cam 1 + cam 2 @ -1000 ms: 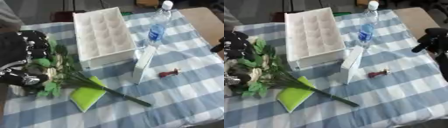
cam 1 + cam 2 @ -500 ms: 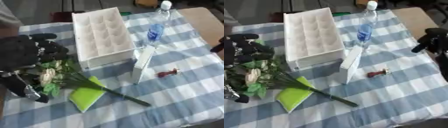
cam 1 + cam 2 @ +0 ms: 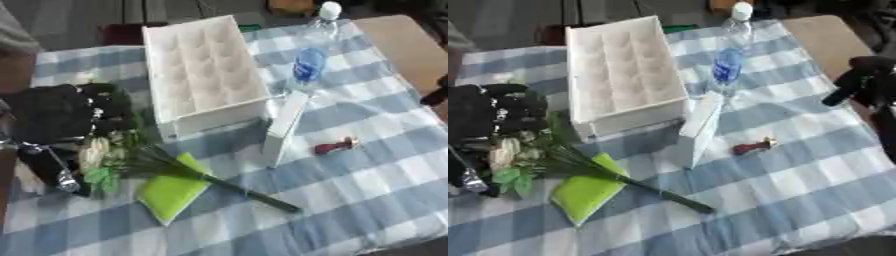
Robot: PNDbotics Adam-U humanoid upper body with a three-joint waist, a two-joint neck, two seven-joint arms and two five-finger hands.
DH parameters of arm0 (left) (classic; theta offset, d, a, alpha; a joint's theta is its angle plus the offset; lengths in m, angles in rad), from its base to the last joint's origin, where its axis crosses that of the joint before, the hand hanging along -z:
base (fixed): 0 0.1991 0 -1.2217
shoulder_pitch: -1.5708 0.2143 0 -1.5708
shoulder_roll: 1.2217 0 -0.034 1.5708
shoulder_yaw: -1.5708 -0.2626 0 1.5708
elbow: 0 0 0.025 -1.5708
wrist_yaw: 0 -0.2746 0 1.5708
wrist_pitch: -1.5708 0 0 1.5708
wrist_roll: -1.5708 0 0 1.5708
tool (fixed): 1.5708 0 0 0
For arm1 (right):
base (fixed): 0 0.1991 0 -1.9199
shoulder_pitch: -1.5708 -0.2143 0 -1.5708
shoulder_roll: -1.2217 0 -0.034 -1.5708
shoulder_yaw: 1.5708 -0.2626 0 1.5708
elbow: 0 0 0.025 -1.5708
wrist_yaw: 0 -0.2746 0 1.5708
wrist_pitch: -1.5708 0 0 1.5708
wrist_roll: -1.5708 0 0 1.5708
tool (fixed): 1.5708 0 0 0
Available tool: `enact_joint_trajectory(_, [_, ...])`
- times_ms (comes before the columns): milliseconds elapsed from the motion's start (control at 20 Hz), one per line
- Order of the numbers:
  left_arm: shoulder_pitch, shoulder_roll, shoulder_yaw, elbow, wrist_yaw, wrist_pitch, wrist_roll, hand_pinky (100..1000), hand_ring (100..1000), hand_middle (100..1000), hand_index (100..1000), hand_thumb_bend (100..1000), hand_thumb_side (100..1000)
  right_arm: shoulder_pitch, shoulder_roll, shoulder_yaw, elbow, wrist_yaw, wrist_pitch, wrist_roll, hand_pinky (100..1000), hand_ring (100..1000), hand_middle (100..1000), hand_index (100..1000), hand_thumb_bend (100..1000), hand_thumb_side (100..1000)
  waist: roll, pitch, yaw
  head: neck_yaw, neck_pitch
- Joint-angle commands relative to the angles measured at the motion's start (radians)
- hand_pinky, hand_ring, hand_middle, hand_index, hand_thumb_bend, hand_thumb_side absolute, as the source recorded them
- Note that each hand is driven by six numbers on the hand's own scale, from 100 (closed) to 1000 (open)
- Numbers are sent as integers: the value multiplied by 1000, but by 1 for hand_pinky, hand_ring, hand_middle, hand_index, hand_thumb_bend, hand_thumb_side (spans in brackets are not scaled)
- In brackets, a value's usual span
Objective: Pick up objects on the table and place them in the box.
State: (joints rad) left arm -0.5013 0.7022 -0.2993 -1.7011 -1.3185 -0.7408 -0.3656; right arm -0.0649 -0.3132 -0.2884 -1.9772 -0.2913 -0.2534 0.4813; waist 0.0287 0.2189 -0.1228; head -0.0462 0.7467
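My black left hand [image 3: 61, 112] hangs at the table's left side, over the leafy head of an artificial flower bunch [image 3: 105, 157]; its fingers [image 3: 109, 102] are loosely bent and hold nothing that I can see. The bunch's long green stem [image 3: 249, 192] runs right and toward me on the cloth. The white compartmented box [image 3: 206, 75] stands just right of the hand. A clear water bottle [image 3: 311, 55] lies right of the box. A small red object [image 3: 337, 146] lies right of the middle. My right hand [image 3: 866, 80] shows as a dark shape at the right edge.
A flat white carton [image 3: 284, 127] stands on edge just off the box's near right corner. A lime-green pad [image 3: 175, 187] lies under the stem. The blue-and-white checked cloth [image 3: 367, 190] covers the table; a bare tan corner [image 3: 398, 42] shows far right.
My left hand has moved down and is still over the flower bunch. The bunch and the other things lie where they were.
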Motion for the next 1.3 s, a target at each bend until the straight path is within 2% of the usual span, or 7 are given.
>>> enact_joint_trajectory(50, [-17, 2, 5, 32, -49, -72, -18, 1000, 847, 875, 1000, 847, 578, -5, -19, -2, -23, -2, -2, 3, 581, 534, 602, 804, 100, 692, -2, -14, -1, -3, -5])
enact_joint_trajectory(550, [-41, -56, -23, 178, -219, 0, 259, 983, 792, 810, 900, 847, 587, -6, -16, 0, -23, -3, -1, 7, 581, 533, 600, 804, 100, 693, -2, -13, -7, -4, -4])
enact_joint_trajectory(600, [-41, -59, -25, 190, -234, 4, 283, 916, 675, 626, 706, 859, 455, -6, -16, 0, -23, -3, 0, 8, 581, 532, 600, 804, 100, 694, -2, -13, -7, -4, -4])
enact_joint_trajectory(800, [-42, -74, -29, 245, -284, 22, 390, 887, 632, 565, 640, 860, 417, -7, -15, 0, -23, -3, 1, 8, 581, 532, 600, 804, 100, 694, 0, -13, -9, -6, -5])
enact_joint_trajectory(850, [-42, -77, -25, 251, -288, 29, 423, 787, 512, 409, 463, 700, 301, -7, -15, 0, -23, -3, 2, 8, 581, 531, 599, 804, 100, 694, 0, -13, -9, -8, -5])
enact_joint_trajectory(900, [-41, -77, -23, 257, -291, 36, 454, 756, 483, 369, 421, 655, 277, -7, -15, 0, -23, -3, 2, 8, 581, 531, 599, 804, 100, 695, 0, -13, -9, -9, -5])
enact_joint_trajectory(1300, [-8, -53, 13, 213, -195, 0, 479, 688, 402, 274, 323, 487, 232, -7, -13, -3, -23, 0, 3, 7, 581, 531, 599, 804, 100, 695, -1, -12, -6, -17, -4])
